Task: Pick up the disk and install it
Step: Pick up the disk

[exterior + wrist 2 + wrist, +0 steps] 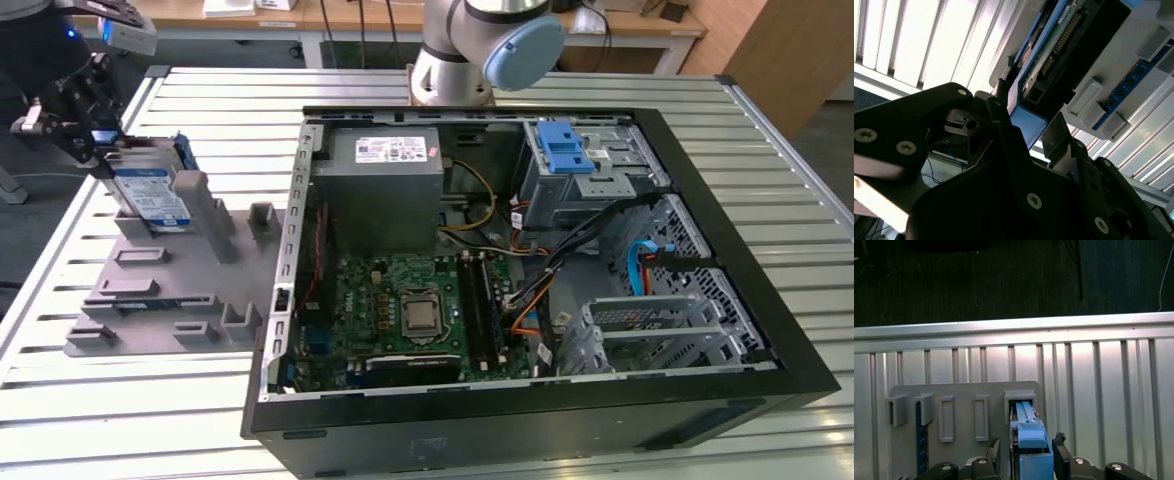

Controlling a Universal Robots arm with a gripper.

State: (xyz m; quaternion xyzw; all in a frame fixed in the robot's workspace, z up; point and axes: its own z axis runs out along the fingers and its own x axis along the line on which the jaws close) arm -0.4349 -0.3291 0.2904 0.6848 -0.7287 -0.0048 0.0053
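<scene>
The disk (150, 192) stands on edge in a slot of the grey fixture plate (160, 295), at the exterior view's left. It is a silver drive with a white-and-blue label in a blue carrier. My gripper (96, 145) is at the disk's upper end. In both wrist views the carrier's blue end (1030, 437) (1026, 125) lies between my two black fingers (1060, 447) (1056, 132). A narrow gap shows on each side, so the gripper (1026, 449) (1029, 120) looks open and straddles the carrier.
An open computer case (747, 400) lies on the slatted metal table (787, 160), at the exterior view's right. Inside are a grey power supply (380, 185), a motherboard (414, 310) and a drive bay with a blue latch (566, 150). The arm's base (467, 50) stands behind the case.
</scene>
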